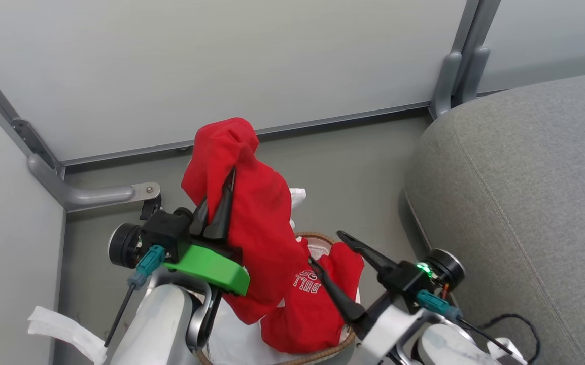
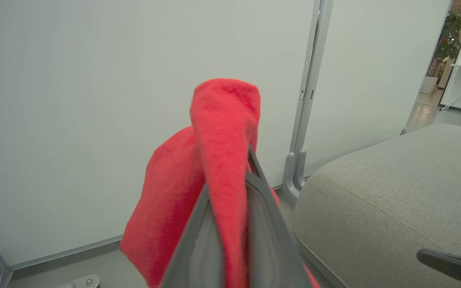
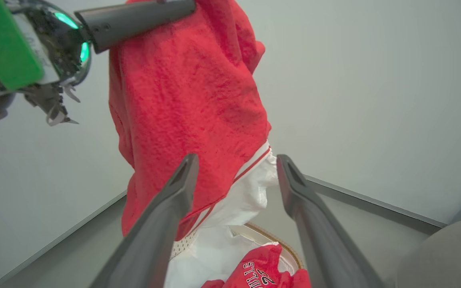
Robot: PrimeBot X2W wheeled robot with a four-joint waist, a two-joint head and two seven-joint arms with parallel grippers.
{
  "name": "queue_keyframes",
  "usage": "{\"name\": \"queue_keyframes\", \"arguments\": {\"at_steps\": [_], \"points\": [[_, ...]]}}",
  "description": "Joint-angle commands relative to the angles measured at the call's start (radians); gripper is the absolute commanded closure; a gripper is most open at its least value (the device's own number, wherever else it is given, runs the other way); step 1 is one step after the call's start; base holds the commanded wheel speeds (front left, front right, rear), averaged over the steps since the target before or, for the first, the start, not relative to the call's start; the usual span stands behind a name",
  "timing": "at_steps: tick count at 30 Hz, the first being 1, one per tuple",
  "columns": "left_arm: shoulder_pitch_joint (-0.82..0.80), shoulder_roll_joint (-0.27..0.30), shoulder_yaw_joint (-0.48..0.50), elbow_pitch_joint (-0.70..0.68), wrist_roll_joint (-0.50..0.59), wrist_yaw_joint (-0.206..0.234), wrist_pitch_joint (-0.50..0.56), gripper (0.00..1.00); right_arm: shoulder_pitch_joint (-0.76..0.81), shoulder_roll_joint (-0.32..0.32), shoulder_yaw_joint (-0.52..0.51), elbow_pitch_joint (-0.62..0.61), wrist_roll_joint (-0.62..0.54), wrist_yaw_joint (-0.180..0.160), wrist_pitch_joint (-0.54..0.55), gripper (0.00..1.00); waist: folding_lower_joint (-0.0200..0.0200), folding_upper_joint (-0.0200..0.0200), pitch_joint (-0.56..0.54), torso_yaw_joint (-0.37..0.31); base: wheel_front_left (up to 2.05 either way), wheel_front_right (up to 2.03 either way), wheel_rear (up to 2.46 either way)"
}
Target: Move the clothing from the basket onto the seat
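Note:
My left gripper [image 1: 230,177] is shut on a bright red garment [image 1: 256,213] and holds it up over the basket [image 1: 345,342], the cloth held between both fingers. In the left wrist view the same garment [image 2: 222,128] is pinched between the left gripper's fingers. A second red garment [image 1: 312,309] with white "BULLS" lettering lies in the basket on the white liner [image 3: 218,252]. My right gripper [image 1: 327,249] stands open just right of the hanging cloth, nothing between its fingers. In the right wrist view the right gripper [image 3: 236,164] frames the garment's [image 3: 190,100] white-trimmed hem. The grey seat [image 1: 525,203] lies to the right.
Pale partition walls [image 1: 221,61] close the corner behind, with metal post feet [image 1: 447,86] and a floor bracket [image 1: 104,192]. A white strip hangs from my left arm at lower left. A black cable [image 1: 515,319] runs over the seat's near edge.

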Motion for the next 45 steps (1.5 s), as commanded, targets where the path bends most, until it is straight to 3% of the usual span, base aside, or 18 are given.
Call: {"name": "queue_keyframes", "arguments": {"at_steps": [1,13,26,41,42,44,45], "points": [[-0.019,0.001,-0.004,-0.004,0.002,-0.003,-0.001,1.00,-0.031,-0.003,0.023,0.014,0.013,-0.001,-0.002,0.00,0.0001,-0.0001,0.004,0.006,0.00,0.00,0.00],[-0.047,-0.004,-0.072,-0.003,-0.010,-0.003,-0.001,1.00,-0.184,0.029,0.176,0.162,0.042,-0.001,-0.002,0.00,0.0001,-0.0001,0.025,0.054,0.00,0.00,0.00],[-0.076,-0.007,-0.149,-0.018,-0.059,-0.003,-0.001,1.00,-0.263,0.057,0.182,0.316,0.004,-0.001,-0.002,0.00,0.0001,-0.0001,0.037,0.113,0.00,0.00,0.00],[-0.119,-0.007,-0.276,-0.039,-0.107,-0.003,0.000,1.00,-0.329,0.056,0.194,0.379,0.054,-0.001,-0.002,0.00,0.0001,-0.0001,0.071,0.188,0.00,0.00,0.00],[-0.120,-0.007,-0.283,-0.041,-0.112,-0.003,0.000,1.00,-0.331,0.056,0.192,0.380,0.059,-0.001,-0.002,0.08,0.0001,-0.0001,0.073,0.192,0.00,0.00,0.00],[-0.122,-0.007,-0.287,-0.041,-0.118,-0.003,0.000,1.00,-0.331,0.056,0.193,0.385,0.065,-0.001,-0.002,1.00,0.0001,-0.0001,0.075,0.197,0.00,0.00,0.00],[-0.123,-0.007,-0.289,-0.041,-0.121,-0.003,0.000,1.00,-0.330,0.056,0.190,0.381,0.073,-0.001,-0.002,1.00,0.0001,-0.0001,0.076,0.199,0.00,0.00,0.00]]}}
